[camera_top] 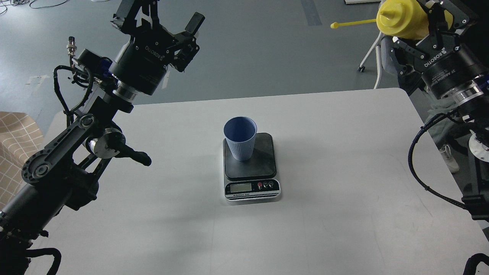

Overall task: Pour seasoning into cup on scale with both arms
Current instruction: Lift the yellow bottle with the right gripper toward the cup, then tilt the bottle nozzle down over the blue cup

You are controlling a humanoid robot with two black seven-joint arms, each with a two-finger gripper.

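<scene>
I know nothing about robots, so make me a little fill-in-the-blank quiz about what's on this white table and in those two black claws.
1. The light blue ribbed cup stands upright on the black platform of the small kitchen ____.
2. The bright yellow plastic squeeze bottle is held by the ____ gripper.
3. The left gripper holds nothing; its fingers are ____.
4. The bottle's nozzle points toward the picture's ____ side.

Missing words: scale; right; open; left

One head camera looked forward and down from above the near edge of the white rectangular desk (344,160), taking in its whole width and grey floor (248,46) beyond.
</scene>
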